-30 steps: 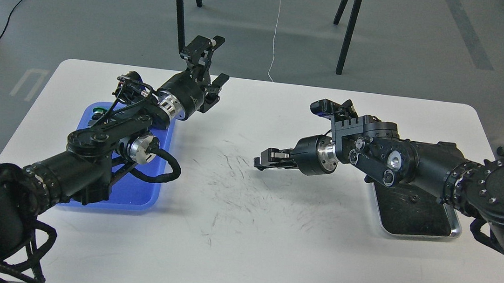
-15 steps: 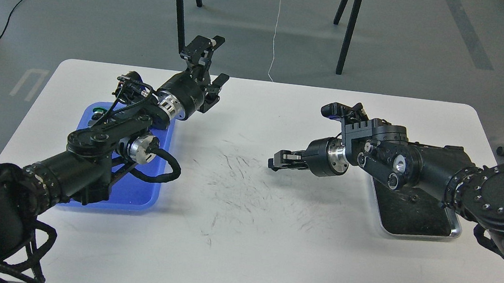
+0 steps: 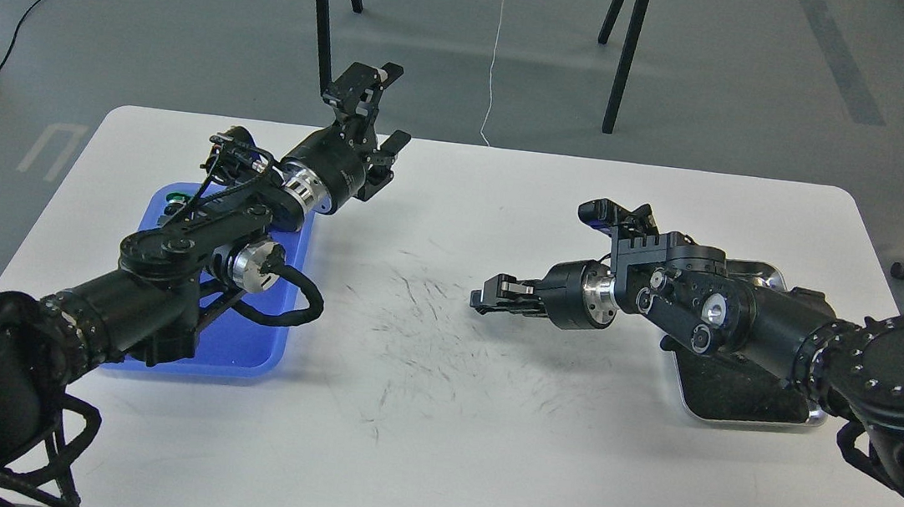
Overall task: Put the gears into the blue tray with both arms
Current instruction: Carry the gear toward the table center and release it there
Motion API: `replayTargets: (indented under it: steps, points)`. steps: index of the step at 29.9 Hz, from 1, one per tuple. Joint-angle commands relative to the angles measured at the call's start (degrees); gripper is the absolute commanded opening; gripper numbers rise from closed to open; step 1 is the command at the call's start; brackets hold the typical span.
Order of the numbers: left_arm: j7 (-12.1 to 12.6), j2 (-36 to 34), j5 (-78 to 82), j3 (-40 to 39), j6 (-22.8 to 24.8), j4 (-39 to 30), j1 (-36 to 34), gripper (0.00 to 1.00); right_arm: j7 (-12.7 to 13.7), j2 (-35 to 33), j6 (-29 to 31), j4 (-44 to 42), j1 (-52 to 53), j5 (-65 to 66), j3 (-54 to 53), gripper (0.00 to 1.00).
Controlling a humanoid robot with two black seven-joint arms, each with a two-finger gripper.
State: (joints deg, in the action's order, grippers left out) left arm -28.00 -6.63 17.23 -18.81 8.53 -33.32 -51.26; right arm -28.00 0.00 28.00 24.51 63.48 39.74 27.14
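white table [image 3: 431,453] scuffed at centre, blue tray [image 3: 257,351] at its left under the left arm, left gripper [image 3: 378,116] raised with jaws wide, right gripper [image 3: 485,299] low over the table centre, jaws narrow, gears too small to tell

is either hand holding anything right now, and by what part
Left hand is open and empty. Right hand: too small and dark to tell whether its fingertips pinch anything.

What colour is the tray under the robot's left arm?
Bright blue. The tray shows in the head view, partly hidden by the left arm.
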Motion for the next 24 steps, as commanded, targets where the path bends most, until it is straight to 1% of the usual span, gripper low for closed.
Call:
replayTargets:
  steps: [1, 7, 10, 13, 15, 17, 18, 19, 24]
  points:
    - [0.0, -0.1, -0.1, 0.0, 0.0, 0.0, 0.0, 1.0, 0.0, 0.0, 0.0, -0.1, -1.4, 0.2, -0.2, 0.2]
    - [0.0, -0.1, -0.1, 0.0, 0.0, 0.0, 0.0, 1.0, 0.0, 0.0, 0.0, -0.8, -1.4, 0.2, -0.2, 0.2]
    - [0.0, -0.1, -0.1, 0.0, 0.0, 0.0, 0.0, 1.0, 0.0, 0.0, 0.0, -1.2, -1.3, 0.1, -0.2, 0.24]
    - [0.0, 0.0, -0.1, 0.0, 0.0, 0.0, -0.1, 1.0, 0.0, 0.0, 0.0, -1.2, -1.0, -0.1, -0.2, 0.33]
    - [0.0, 0.0, -0.1, 0.0, 0.0, 0.0, -0.1, 1.0, 0.0, 0.0, 0.0, -1.2, -0.7, -0.3, -0.2, 0.45]
    - [0.0, 0.0, 0.0, 0.0, 0.0, 0.0, -0.1, 1.0, 0.0, 0.0, 0.0, -1.2, -0.6, -0.3, -0.2, 0.55]
    - [0.0, 0.0, 0.0, 0.0, 0.0, 0.0, -0.1, 1.0, 0.0, 0.0, 0.0, -1.2, -0.6, -0.3, -0.2, 0.64]
    - [0.0, 0.0, 0.0, 0.0, 0.0, 0.0, -0.1, 1.0, 0.0, 0.0, 0.0, -1.0, -0.4, -0.3, -0.3, 0.7]
    - [0.0, 0.0, 0.0, 0.0, 0.0, 0.0, -0.1, 1.0, 0.0, 0.0, 0.0, -0.2, 2.5, -0.3, -0.9, 0.71]
